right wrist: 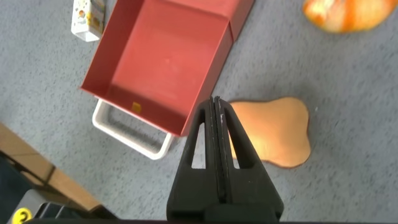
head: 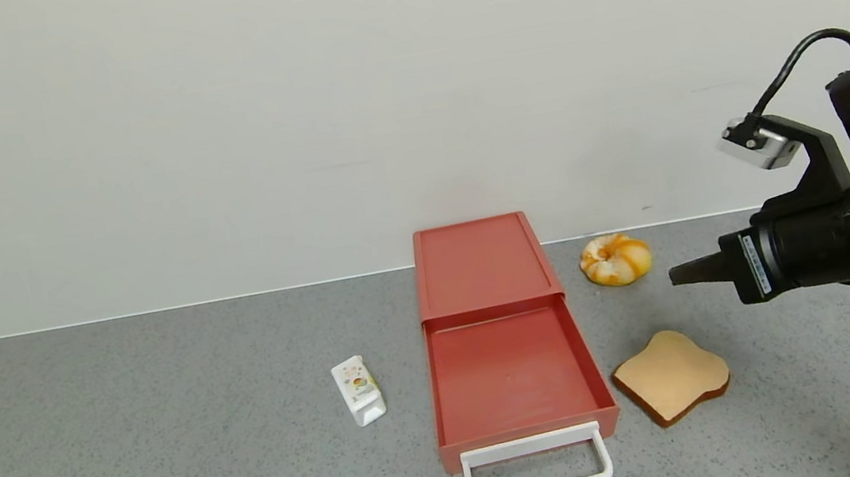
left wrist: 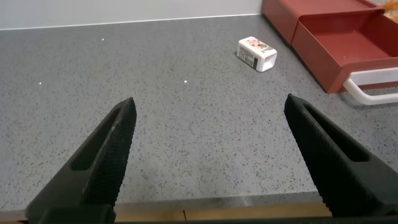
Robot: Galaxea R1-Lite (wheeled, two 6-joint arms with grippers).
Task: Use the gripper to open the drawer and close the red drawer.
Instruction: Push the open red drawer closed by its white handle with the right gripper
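While the drawer [head: 509,371] stands pulled out, you have the opening done and only the closing left.

From your left: the left gripper [left wrist: 208,158] is held well above bare counter [head: 125,461] with its fingers spread wide, holding nothing and well apart from the work; you can leave it parked. Next comes a small white carton [head: 358,389] lying just left of the drawer. At the middle, the red tray sits drawn well out of its box [head: 479,264], its inside bare, the white handle [head: 536,468] at the near end and free of any grip. Right of it lie a bread slice [head: 672,375] and a bun [head: 615,258]. Farthest right, the right gripper [head: 686,273] hovers above the counter, fingers pressed together on nothing, pointing toward the drawer but clear of it. You still need to push the front in.
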